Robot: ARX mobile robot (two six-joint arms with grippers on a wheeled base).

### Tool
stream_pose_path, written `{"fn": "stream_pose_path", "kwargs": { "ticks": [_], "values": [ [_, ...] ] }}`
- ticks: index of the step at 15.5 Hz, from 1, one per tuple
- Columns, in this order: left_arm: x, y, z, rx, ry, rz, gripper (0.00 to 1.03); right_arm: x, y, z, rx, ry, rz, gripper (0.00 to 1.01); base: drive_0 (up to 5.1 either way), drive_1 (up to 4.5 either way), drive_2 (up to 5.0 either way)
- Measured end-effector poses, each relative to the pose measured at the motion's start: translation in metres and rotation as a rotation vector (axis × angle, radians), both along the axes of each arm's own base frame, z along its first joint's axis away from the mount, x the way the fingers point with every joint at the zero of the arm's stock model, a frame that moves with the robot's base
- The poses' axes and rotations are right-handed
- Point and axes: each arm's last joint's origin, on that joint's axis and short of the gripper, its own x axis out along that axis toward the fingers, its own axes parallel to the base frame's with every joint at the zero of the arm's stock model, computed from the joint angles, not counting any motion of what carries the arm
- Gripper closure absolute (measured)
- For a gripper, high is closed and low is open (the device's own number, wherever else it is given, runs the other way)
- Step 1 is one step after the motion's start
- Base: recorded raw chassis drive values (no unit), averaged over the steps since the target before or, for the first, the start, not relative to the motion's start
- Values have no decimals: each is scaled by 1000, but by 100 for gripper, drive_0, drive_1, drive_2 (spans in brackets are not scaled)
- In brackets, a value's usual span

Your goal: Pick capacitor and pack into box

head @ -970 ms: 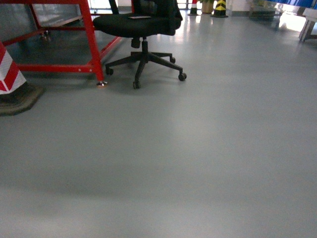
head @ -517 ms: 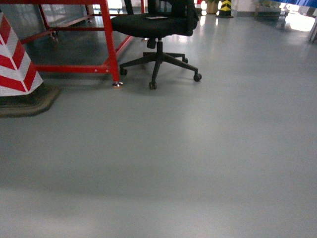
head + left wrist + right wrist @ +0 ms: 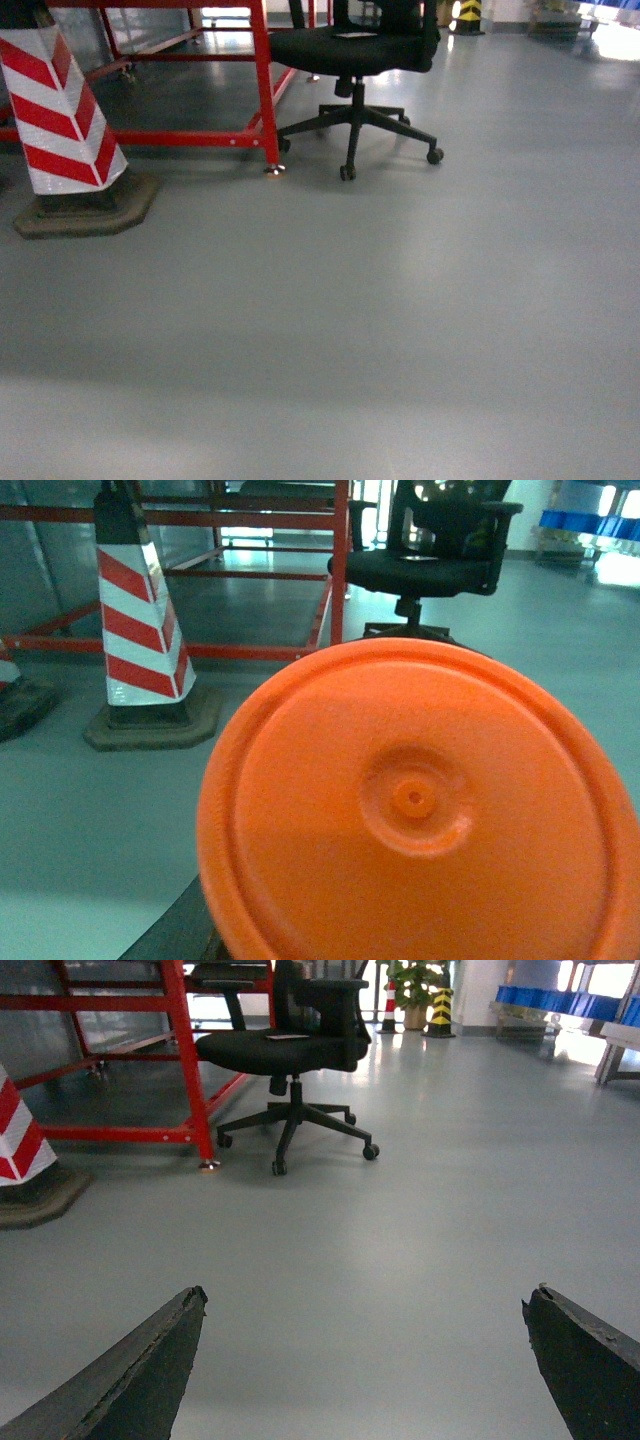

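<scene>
The capacitor (image 3: 415,800) fills most of the left wrist view as a big orange round end with a small centre nub, very close to the camera. Only one dark finger (image 3: 172,935) of my left gripper shows, under its lower left edge; the gripper holds the capacitor. My right gripper (image 3: 367,1297) is open over bare grey floor, its two dark fingertips far apart with nothing between them. The box is out of view. Neither gripper shows in the head view.
A red steel frame (image 3: 262,80) and a black office chair (image 3: 360,50) on castors stand ahead. A red-and-white striped cone (image 3: 62,115) on a dark base stands at the left. Grey floor (image 3: 380,330) stretches in front. Blue bins (image 3: 560,1000) sit far back right.
In the head view the chair and red frame have slid to the right, and the striped cone has come fully into view at the left, so the view has swung left.
</scene>
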Motion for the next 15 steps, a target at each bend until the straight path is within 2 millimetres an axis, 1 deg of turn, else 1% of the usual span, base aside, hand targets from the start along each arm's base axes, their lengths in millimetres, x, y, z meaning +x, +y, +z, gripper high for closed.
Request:
{"fn": "stream_pose_path", "kwargs": {
  "ticks": [15],
  "values": [
    [0, 0, 0, 0, -3, -1, 58, 0, 0, 0, 0, -2, -1, 3, -497, 249, 249]
  ]
}}
